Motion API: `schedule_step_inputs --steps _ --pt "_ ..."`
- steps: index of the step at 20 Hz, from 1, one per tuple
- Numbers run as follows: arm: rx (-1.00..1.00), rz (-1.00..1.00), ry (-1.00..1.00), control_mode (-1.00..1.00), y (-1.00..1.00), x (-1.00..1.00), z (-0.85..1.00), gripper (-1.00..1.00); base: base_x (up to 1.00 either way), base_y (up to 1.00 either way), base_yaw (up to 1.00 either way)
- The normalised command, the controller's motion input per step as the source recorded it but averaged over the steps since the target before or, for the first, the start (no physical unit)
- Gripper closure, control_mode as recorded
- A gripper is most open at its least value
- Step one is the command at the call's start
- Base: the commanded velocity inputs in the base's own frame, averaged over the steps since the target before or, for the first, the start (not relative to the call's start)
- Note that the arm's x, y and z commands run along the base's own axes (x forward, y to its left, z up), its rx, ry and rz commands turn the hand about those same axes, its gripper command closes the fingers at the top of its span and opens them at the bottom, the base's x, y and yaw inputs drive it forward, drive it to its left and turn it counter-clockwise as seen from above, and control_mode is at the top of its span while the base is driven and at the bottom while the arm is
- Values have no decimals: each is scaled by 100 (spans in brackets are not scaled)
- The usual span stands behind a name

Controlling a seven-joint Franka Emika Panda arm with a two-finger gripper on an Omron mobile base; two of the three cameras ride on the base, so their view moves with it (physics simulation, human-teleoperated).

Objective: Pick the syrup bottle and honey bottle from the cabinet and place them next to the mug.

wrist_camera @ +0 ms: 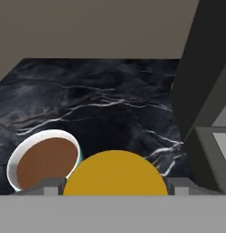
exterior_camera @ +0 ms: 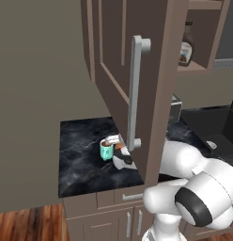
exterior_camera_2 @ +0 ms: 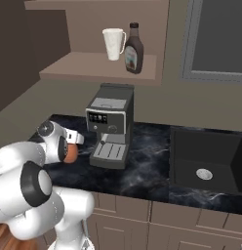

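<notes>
My gripper [wrist_camera: 115,188] is shut on the honey bottle [wrist_camera: 115,172], whose round yellow cap sits between the fingertips [wrist_camera: 50,186]. The teal mug [wrist_camera: 42,164] with brown liquid stands just left of it on the black counter. From the left base, the mug [exterior_camera: 106,149] is beside the hand and a sliver of the orange bottle [exterior_camera: 119,147]. The right base view shows the honey bottle [exterior_camera_2: 70,154] at the gripper [exterior_camera_2: 69,146]. The syrup bottle [exterior_camera_2: 134,49] stands upright on the cabinet shelf [exterior_camera_2: 93,68], also seen as the syrup bottle [exterior_camera: 186,44] past the open cabinet door [exterior_camera: 151,70].
The open door with its long grey handle [exterior_camera: 135,94] hangs over the counter, close above the arm. A coffee machine [exterior_camera_2: 109,124] stands right of the hand, a sink [exterior_camera_2: 206,161] beyond it. A white pitcher [exterior_camera_2: 113,44] shares the shelf with the syrup.
</notes>
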Motion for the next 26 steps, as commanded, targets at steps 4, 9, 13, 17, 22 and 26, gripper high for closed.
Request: schedule_step_inputs --steps 4,9,13,17,22,26 --pt "-4 0 0 -100 3 -1 -39 100 0 0 0" --pt "-4 0 0 -100 1 -6 -32 100 0 0 0" --pt "-2 0 0 -100 0 -6 -27 100 0 0 0" --pt "0 0 0 -100 0 -5 -2 100 0 0 0" --pt "1 -2 0 -100 -5 -3 0 100 0 0 0" --pt "0 -1 0 -100 0 0 0 -100 0 0 0"
